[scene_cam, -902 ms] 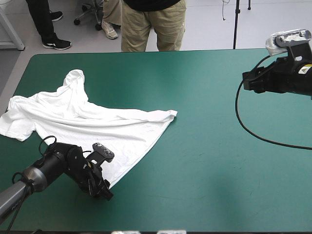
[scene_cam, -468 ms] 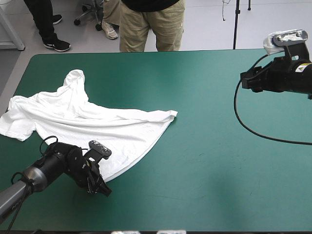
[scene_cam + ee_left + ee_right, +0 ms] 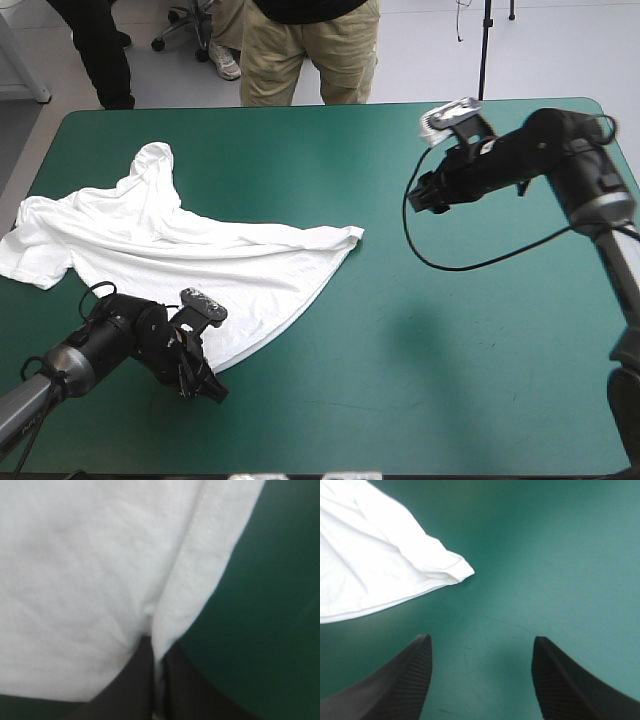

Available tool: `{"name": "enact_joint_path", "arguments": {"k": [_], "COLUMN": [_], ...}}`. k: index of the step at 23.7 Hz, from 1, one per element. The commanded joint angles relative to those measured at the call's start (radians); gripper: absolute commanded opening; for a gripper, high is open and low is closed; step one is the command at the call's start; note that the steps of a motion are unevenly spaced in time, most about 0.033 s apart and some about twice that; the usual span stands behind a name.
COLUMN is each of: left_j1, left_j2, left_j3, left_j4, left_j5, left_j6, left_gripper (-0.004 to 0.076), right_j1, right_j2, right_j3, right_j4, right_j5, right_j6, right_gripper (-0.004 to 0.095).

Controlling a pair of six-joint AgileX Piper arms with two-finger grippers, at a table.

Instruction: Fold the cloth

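Observation:
The white T-shirt (image 3: 180, 255) lies spread and rumpled on the left half of the teal-green table, one corner reaching toward the middle (image 3: 460, 572). My left gripper (image 3: 205, 385) is low at the shirt's near hem corner, and in the left wrist view its black fingers (image 3: 135, 680) meet with the stitched hem (image 3: 192, 570) pinched between them. My right gripper (image 3: 420, 198) hovers above the table right of the shirt's far corner. Its two fingers (image 3: 405, 680) stand well apart over bare cover with nothing between them.
Bare teal-green cover (image 3: 450, 350) stretches across the right and near parts of the table. The shirt's left sleeve (image 3: 30, 260) reaches the table's left edge.
My left gripper has shut on the shirt's hem corner. The right arm has swung in from the far right toward the middle of the table, nearer the shirt.

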State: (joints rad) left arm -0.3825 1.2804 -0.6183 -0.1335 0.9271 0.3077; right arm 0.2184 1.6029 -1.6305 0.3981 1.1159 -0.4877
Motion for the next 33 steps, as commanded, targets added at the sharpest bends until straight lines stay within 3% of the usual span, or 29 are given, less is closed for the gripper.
{"name": "enact_joint_path", "arguments": {"k": [1, 8, 11, 14, 22, 30, 33], "left_j1": [-0.006, -0.006, -0.006, -0.006, -0.006, -0.006, -0.006], "left_j2": [0.052, 0.052, 0.052, 0.052, 0.052, 0.052, 0.052], "left_j3": [0.071, 0.071, 0.071, 0.071, 0.071, 0.071, 0.071], "left_j4": [-0.059, -0.059, -0.059, -0.061, -0.059, -0.059, -0.059], "left_j5": [-0.01, -0.006, -0.006, -0.01, -0.018, -0.022, -0.029], "left_j6": [-0.001, -0.021, -0.021, -0.021, -0.021, -0.021, -0.021], "left_gripper": [-0.0009, -0.0009, -0.0009, -0.0009, -0.0009, -0.0009, -0.0009], "right_j1": [0.056, 0.063, 0.066, 0.075, 0.186, 0.2, 0.2], "right_j2": [0.073, 0.324, 0.343, 0.341, 0.372, 0.461, 0.46], "right_j3": [-0.022, -0.022, -0.022, -0.049, -0.052, -0.052, -0.052], "right_j4": [0.013, 0.155, 0.231, 0.237, 0.153, 0.055, 0.057], "right_j5": [-0.082, -0.122, -0.129, -0.119, -0.325, -0.268, -0.268], "right_j6": [-0.147, -0.405, -0.46, -0.456, -0.442, -0.332, -0.311], "right_gripper": [0.0553, 0.0553, 0.0554, 0.0554, 0.0553, 0.0548, 0.0427]}}
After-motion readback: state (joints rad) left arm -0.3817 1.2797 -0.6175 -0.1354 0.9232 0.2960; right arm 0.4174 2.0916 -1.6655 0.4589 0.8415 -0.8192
